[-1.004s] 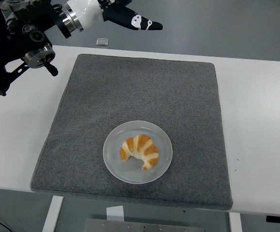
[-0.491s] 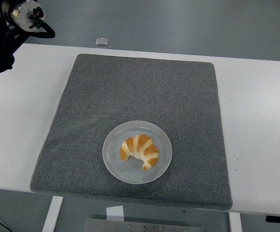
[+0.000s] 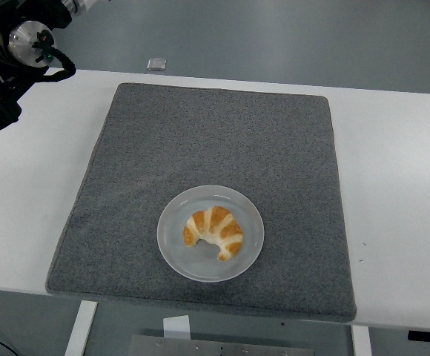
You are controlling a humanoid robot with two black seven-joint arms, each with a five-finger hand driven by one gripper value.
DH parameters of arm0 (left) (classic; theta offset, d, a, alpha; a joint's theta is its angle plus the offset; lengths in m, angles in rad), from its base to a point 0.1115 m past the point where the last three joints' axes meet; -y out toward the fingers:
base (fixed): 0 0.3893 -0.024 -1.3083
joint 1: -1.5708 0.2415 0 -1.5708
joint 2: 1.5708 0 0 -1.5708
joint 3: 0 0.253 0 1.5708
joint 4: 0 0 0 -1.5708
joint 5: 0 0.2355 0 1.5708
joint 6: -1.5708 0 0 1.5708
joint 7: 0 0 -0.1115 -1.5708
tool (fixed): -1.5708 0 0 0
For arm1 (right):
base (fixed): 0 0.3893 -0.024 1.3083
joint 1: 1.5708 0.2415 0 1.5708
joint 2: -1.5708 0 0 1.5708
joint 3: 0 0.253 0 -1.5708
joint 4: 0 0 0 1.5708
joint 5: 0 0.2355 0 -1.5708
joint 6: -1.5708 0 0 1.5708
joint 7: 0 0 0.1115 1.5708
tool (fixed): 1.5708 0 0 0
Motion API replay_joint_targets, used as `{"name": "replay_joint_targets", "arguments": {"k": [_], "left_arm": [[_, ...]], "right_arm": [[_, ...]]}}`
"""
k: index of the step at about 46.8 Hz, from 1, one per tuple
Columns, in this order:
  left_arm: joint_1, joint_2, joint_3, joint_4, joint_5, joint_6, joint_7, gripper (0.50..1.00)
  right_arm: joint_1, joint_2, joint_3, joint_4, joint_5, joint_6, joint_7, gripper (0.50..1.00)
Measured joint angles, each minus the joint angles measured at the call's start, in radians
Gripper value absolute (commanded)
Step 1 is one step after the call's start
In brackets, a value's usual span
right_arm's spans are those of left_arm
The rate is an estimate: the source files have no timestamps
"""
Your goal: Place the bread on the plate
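A golden croissant with pale stripes [image 3: 214,232] lies on a round translucent white plate [image 3: 172,252]. The plate rests on the near middle of a grey mat [image 3: 222,141]. Part of my left arm [image 3: 11,59] shows at the top left corner, over the table's left end and well away from the plate. Its hand is out of the picture. No right arm shows.
The white table [image 3: 393,185] extends on both sides of the mat. A small silvery square object [image 3: 155,64] lies at the table's far edge, just beyond the mat's top left corner.
My left arm has drawn back toward the top left corner; its hand, seen a second ago above the table's far edge, has left the picture. Croissant and plate have not moved.
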Motion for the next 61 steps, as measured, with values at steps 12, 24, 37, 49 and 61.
{"name": "replay_joint_targets", "arguments": {"k": [12, 24, 37, 49, 61], "left_arm": [[0.105, 0.002, -0.046, 0.013, -0.05, -0.036, 0.001, 0.992], [0.19, -0.003, -0.055, 0.023, -0.053, -0.052, -0.019, 0.994], [0.227, -0.009, -0.085, 0.093, -0.04, -0.15, -0.093, 0.994], [0.262, -0.062, -0.078, 0.187, -0.034, -0.196, -0.111, 0.994], [0.263, -0.105, -0.078, 0.251, 0.025, -0.197, -0.111, 0.994]], "right_arm": [[0.002, 0.0, 0.0, 0.0, 0.0, 0.0, 0.0, 0.952], [0.003, 0.0, 0.0, 0.0, 0.0, 0.0, 0.0, 0.952], [0.003, 0.0, 0.0, 0.0, 0.0, 0.0, 0.0, 0.952], [0.003, 0.0, 0.0, 0.0, 0.0, 0.0, 0.0, 0.952], [0.003, 0.0, 0.0, 0.0, 0.0, 0.0, 0.0, 0.952]]}}
